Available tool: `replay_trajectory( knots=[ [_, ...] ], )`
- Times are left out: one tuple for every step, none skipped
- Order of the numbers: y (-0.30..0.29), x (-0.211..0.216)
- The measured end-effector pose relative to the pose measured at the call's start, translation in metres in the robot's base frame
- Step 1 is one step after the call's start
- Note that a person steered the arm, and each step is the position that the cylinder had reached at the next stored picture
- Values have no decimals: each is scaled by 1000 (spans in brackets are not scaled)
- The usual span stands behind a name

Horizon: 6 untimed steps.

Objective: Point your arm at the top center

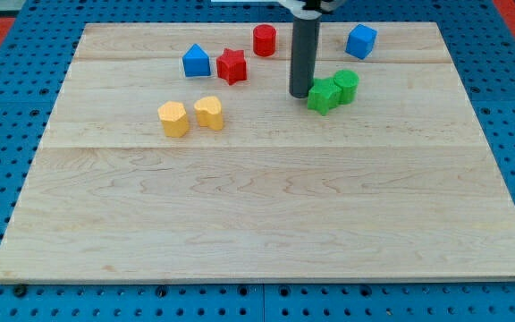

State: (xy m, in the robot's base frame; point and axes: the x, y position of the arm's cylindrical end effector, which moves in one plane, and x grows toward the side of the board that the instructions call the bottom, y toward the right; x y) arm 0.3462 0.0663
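Claw is lacking on this arm, so no grasp state is showing; my tip [299, 95] is resting on the desk [257, 224], just left of the green blocks [324, 95]; top center, near the red cylinder [264, 39], is lying just beyond it.

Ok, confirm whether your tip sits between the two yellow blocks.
No: my tip stands just left of the green star block, well right of both yellow blocks.

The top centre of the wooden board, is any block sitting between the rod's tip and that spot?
Yes, one block does. My tip sits just left of the green star block; the red cylinder block stands in the straight path to that spot.
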Motion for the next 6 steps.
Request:
replay_trajectory(
  knots=[
    [-9,-21],
    [0,-65],
    [20,-109],
    [19,-154],
    [-35,-145],
    [-68,-107]
  ],
)
